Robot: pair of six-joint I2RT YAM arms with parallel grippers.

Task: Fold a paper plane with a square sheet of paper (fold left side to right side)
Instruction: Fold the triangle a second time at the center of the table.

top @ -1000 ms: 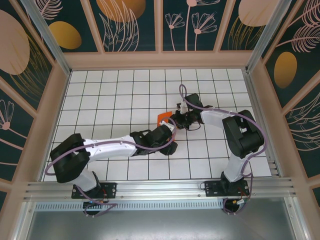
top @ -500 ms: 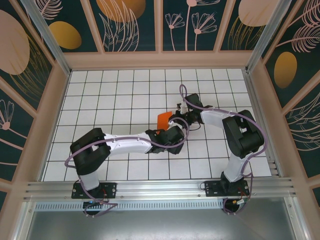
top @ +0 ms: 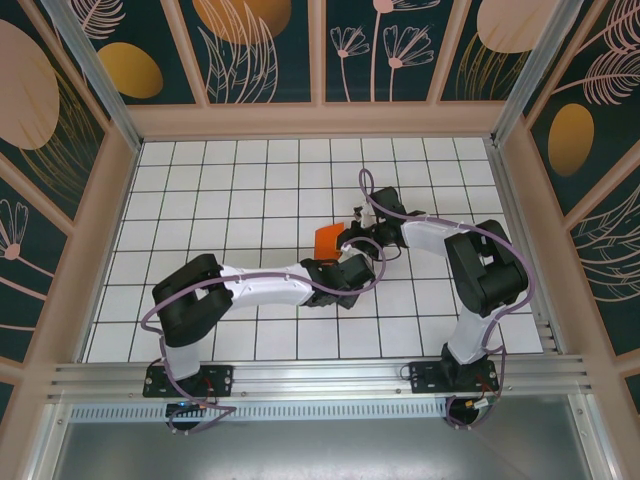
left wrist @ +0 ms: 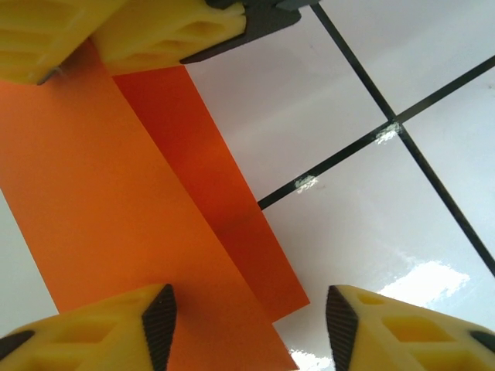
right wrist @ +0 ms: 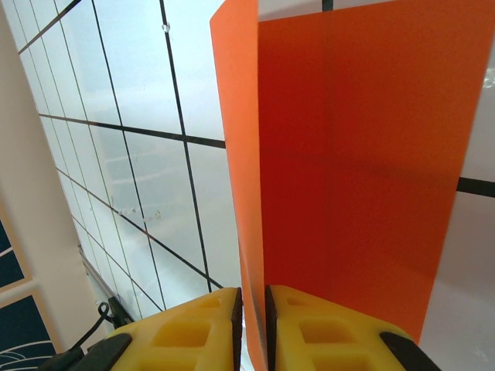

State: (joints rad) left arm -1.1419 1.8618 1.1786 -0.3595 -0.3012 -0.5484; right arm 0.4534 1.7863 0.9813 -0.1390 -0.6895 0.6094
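**Overhead view.** The square sheet of paper (top: pixel 327 239), bright orange and doubled over into a narrower strip, lay near the middle of the white gridded surface (top: pixel 230 190). Both arms converged on it. The right hand (top: pixel 352 238) met the sheet's right edge, and the left hand (top: pixel 358 268) sat just beside it on the near side.

**Right wrist view.** The right hand (right wrist: pixel 251 309) was clenched on the sheet (right wrist: pixel 356 170), the paper's edge pinched between its two yellow fingers (right wrist: pixel 193 328). From the grip the paper extended away as two leaves, a paler one on the left and a darker, shaded face on the right.

**Left wrist view.** The left hand (left wrist: pixel 249 325) was released, its fingers spread wide and grasping nothing. One fingertip (left wrist: pixel 158 325) overlapped the orange sheet (left wrist: pixel 100 201), while the other stood over bare white tile. Whether the first touched the paper could not be told. A darker strip ran along the paler leaf's right side. At the upper left, the right hand's yellow fingers (left wrist: pixel 155 31) gripped the sheet's far end.
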